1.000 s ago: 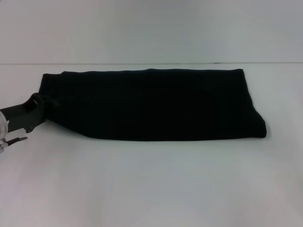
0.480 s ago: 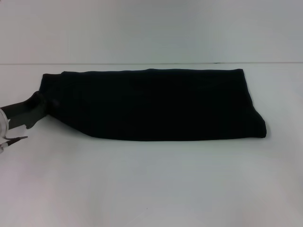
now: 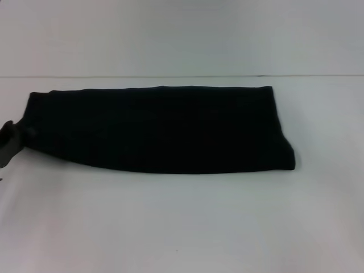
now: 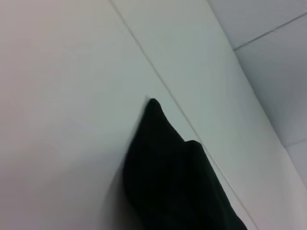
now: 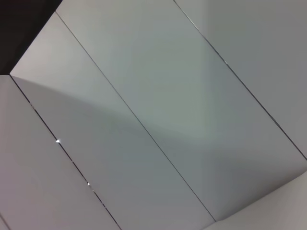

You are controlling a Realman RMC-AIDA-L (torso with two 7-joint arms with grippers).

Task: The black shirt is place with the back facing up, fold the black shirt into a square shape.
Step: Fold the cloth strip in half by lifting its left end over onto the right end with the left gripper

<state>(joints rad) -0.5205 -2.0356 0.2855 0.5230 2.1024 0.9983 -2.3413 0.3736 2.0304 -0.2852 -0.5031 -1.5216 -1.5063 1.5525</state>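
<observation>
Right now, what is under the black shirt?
The black shirt lies folded into a long band on the white table. Only table shows around it. Anything beneath is covered. The left gripper is at its left end.

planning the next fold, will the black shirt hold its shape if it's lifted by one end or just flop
Probably flops: the black shirt lies as a soft folded band with rounded, sagging edges. Pulled by the left gripper at its end, it would likely slide along the smooth table as one piece. Stacked layers may slip apart.

Left hand (image 3: pixel 7 145) shows dark grey, blocky (only a sliver visible).
</observation>
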